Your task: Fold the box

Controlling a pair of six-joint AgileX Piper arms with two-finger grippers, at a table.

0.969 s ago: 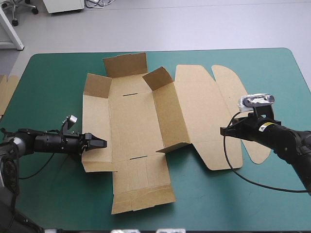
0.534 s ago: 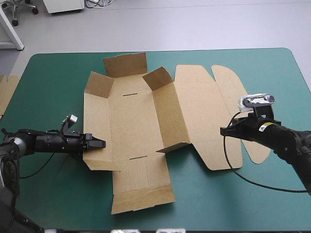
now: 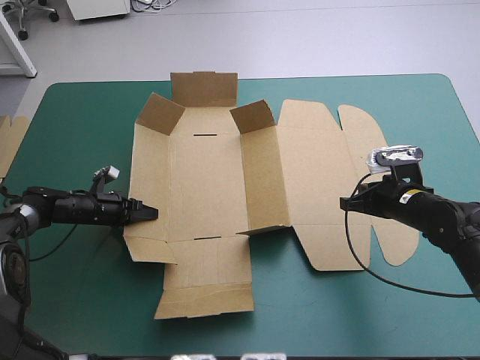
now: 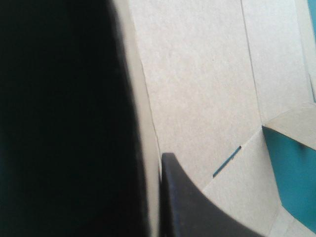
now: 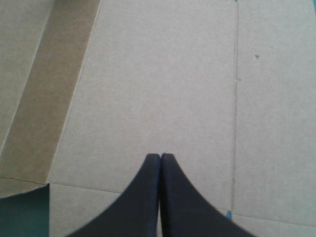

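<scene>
A cut sheet of brown board, the box (image 3: 206, 180), lies opened out across the middle of the table's teal-green cover (image 3: 82, 112). Its two far corner flaps are raised, the wall between floor and lid is tilted up, and the broad lid panel lies flat toward the right. The near flap lies flat toward the table's near edge. The left claw (image 3: 150, 212) comes in low from the left and pinches the box's left side panel; in the left wrist view a pale strip of board runs between its black fingers (image 4: 182, 197). The right claw (image 3: 345, 202) sits over the lid panel, its fingers pressed together in one point above bare board (image 5: 160, 157). An edge of more brown board (image 3: 9, 142) shows at the table's left edge.
</scene>
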